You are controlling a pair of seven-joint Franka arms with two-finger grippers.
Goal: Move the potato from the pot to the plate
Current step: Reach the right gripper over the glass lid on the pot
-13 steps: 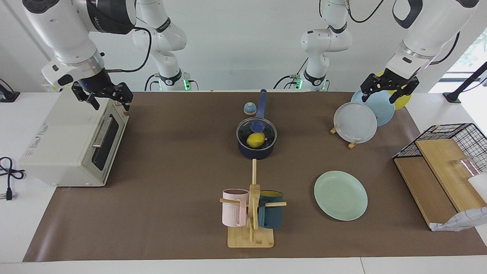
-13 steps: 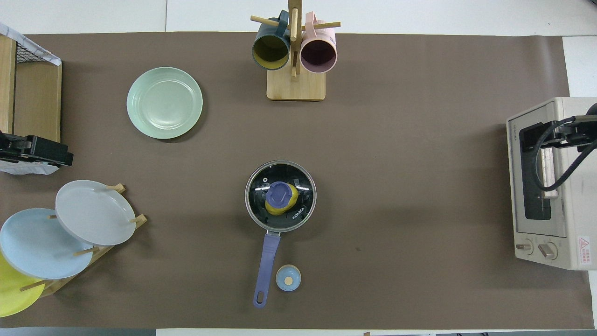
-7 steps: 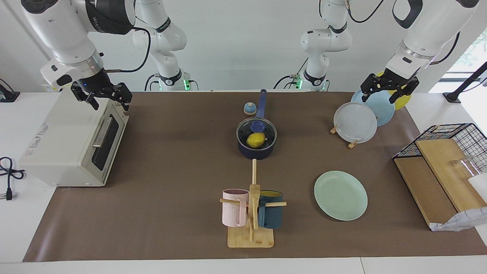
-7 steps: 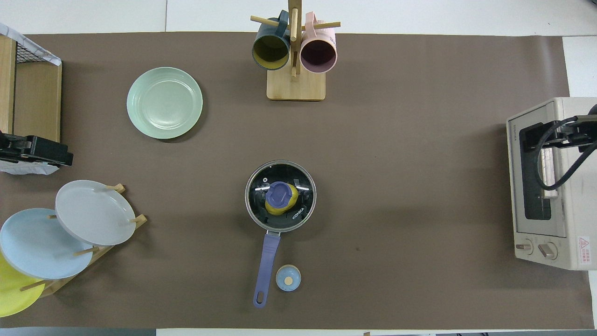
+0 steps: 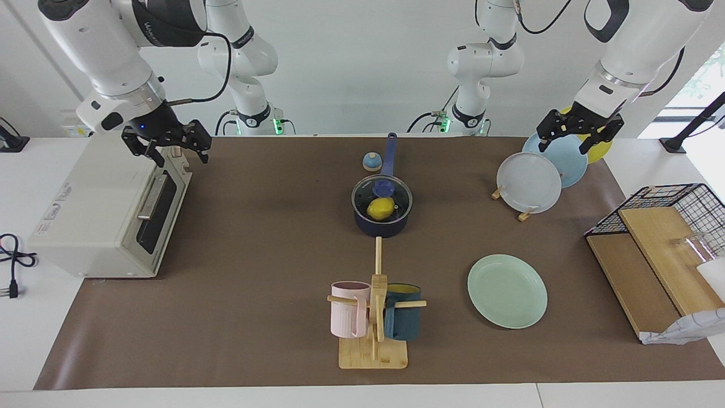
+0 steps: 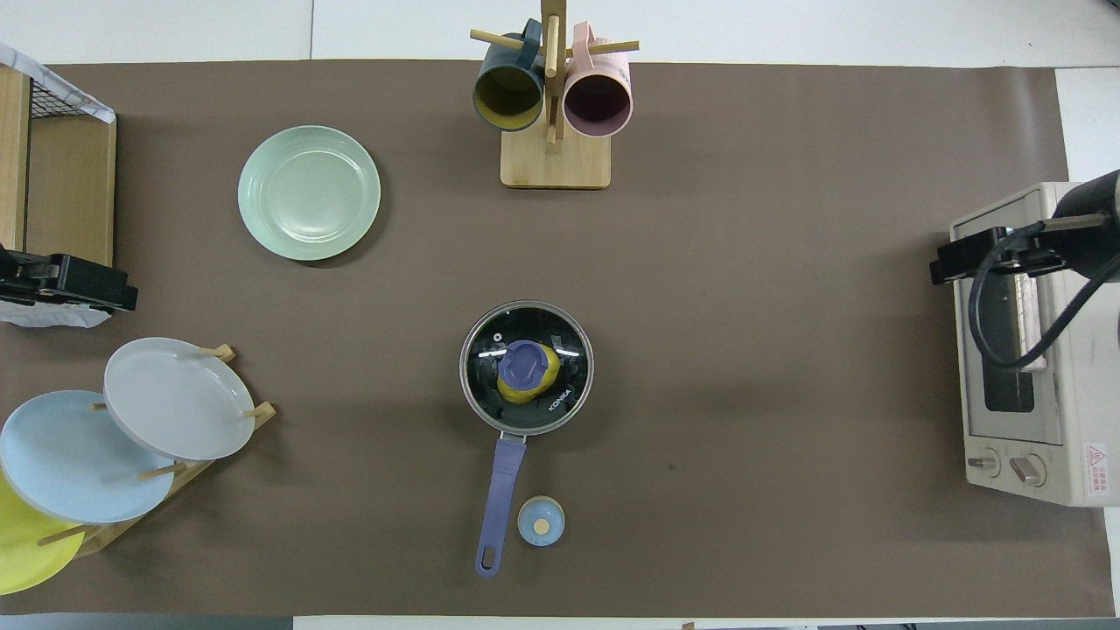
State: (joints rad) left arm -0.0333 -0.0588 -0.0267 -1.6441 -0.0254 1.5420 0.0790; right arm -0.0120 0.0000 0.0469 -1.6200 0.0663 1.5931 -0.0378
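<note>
The right gripper [image 5: 167, 148] hangs in the air over the top front edge of the oven [image 5: 96, 212], at the right arm's end of the table; its fingers are spread and hold nothing. In the overhead view it shows as a dark block at the oven's upper corner [image 6: 989, 256], with a black cable looping down over the oven door.

The left gripper [image 5: 579, 131] waits in the air over the rack of standing plates [image 5: 529, 182], at the left arm's end of the table, jaws released and empty.

Between the two grippers, about midway along the table, stands the pot [image 5: 382, 212], its long handle pointing toward the robots. A glass lid [image 6: 526, 367] with a blue knob sits on it, and through the glass the potato [image 5: 380, 208] shows, lying inside the pot. A small blue knob-like cap [image 5: 371, 162] rests on the mat just beside the handle.

The plate [image 5: 507, 290] lies flat on the mat toward the left gripper's end, farther from the robots than the pot and well apart from it. The mug tree [image 5: 375, 309], with a pink and a teal mug, stands farther from the robots than the pot.
</note>
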